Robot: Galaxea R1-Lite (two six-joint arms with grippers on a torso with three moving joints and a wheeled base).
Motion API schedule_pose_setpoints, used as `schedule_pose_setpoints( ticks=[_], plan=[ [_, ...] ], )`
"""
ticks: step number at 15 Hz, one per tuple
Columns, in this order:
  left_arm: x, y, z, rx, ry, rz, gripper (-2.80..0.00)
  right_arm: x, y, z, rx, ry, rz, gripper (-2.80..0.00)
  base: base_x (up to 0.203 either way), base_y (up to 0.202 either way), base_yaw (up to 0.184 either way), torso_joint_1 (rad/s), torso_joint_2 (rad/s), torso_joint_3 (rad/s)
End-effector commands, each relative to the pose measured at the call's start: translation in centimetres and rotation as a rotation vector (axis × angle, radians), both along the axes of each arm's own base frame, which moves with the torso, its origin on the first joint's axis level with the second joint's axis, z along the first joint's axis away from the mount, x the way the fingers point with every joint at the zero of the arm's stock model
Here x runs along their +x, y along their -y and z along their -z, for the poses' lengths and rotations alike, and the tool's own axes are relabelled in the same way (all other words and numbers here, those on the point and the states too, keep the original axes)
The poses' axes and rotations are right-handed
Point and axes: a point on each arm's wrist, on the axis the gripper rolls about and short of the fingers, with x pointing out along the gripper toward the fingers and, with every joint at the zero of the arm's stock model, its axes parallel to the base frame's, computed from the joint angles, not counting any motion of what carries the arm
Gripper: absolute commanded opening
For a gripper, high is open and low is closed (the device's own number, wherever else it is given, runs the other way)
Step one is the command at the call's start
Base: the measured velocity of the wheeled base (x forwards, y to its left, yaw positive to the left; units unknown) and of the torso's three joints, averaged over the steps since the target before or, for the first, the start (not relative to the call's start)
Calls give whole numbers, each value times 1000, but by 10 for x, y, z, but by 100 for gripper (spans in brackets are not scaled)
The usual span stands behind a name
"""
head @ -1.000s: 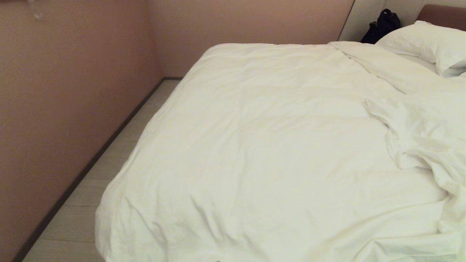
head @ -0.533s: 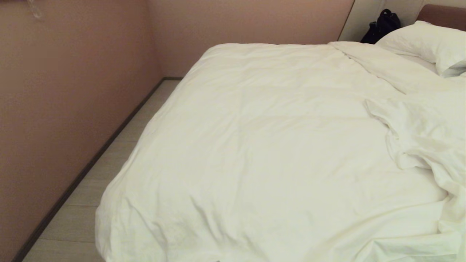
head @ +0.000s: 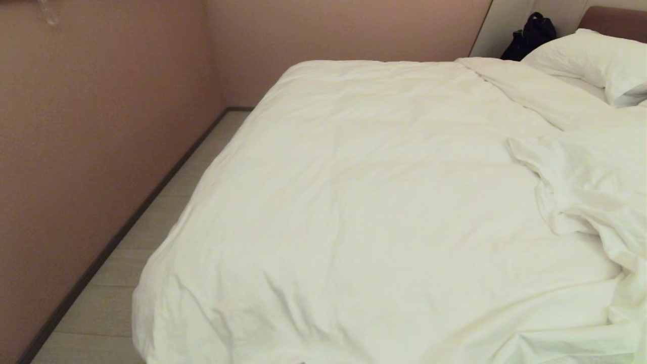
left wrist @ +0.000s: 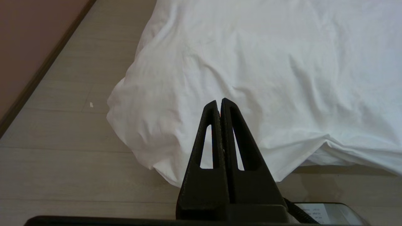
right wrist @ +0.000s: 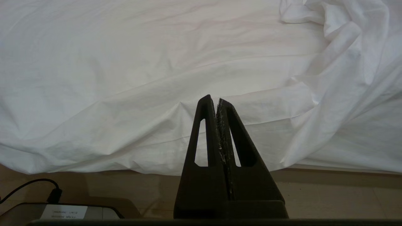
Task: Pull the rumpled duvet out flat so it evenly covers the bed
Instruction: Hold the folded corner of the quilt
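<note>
Our left pincer [left wrist: 220, 102] and right pincer [right wrist: 213, 99] hang low before the duvet [head: 384, 202], tips pressed together, empty. Since a second ago, the duvet's near-left corner has not shifted.

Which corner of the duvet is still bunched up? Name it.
The near right corner of the duvet: there the cloth is heaped in folds beside the pillow end. The near left corner lies smooth and hangs toward the floor.

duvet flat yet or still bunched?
Mostly spread, not flat: the duvet lies smooth on the left, but a rumpled fold is bunched at its right side.
</note>
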Motion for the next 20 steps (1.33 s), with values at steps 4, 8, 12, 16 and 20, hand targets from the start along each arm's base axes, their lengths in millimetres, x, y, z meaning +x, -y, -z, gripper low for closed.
schedule_pose_setpoints(
  ticks=[4, 8, 12, 16, 20],
  plan=[
    [4, 1, 8, -2, -15, 31, -280, 0, 0, 0, -1, -1, 0, -280, 0, 0, 0, 0, 0, 0],
    [5, 1, 10, 103, -10, 72, -280, 0, 0, 0, -1, -1, -1, -280, 0, 0, 0, 0, 0, 0],
    [4, 2, 10, 112, -7, 81, -280, 0, 0, 0, -1, -1, -1, -280, 0, 0, 0, 0, 0, 0],
    [5, 1, 11, 121, -12, 63, -280, 0, 0, 0, -1, -1, -1, -280, 0, 0, 0, 0, 0, 0],
    [7, 0, 17, 134, -38, -5, -280, 0, 0, 0, -1, -1, -1, -280, 0, 0, 0, 0, 0, 0]
  ],
)
